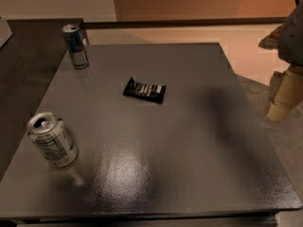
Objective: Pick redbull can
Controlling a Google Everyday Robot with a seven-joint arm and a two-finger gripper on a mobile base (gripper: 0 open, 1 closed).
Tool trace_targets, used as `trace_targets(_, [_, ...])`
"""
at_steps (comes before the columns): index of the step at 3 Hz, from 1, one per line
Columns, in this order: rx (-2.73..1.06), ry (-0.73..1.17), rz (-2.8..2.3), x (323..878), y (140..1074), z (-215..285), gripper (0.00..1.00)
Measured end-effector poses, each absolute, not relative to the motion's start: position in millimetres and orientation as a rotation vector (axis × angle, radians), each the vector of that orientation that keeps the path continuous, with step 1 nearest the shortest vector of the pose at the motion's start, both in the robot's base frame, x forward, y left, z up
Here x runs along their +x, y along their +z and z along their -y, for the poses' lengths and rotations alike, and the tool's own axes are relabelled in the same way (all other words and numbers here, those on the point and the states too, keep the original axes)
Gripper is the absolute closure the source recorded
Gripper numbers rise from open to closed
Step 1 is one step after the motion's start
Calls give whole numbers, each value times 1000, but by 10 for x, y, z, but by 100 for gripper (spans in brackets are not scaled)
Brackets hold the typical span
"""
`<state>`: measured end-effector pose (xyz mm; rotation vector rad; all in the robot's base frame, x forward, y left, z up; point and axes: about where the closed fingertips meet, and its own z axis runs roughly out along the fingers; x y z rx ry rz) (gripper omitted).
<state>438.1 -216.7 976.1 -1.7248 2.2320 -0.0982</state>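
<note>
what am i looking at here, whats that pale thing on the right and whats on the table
One camera looks down on a dark table; its mounting isn't known. The pale shape at the right edge is the robot's arm with its claw, out beyond the table's side. On the table: a slim blue-and-silver redbull can standing far left, a wider silver-white can near left, a dark snack packet mid-table. The claw touches none of them, so nothing is held.

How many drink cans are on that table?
2. The redbull can stands at the far left corner; a wider silver-white can sits near the front left. The claw hangs right of the table.
</note>
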Motion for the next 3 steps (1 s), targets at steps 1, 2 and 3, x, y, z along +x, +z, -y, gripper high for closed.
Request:
trace_targets(1, [-1725, -98, -2232, 4382, 9762, 2166, 0])
trace_targets(2, [-1709, -77, -2189, 4476, 9813, 2100, 0])
trace_targets(3, [-1678, -44, -2124, 4700, 9862, 1983, 0])
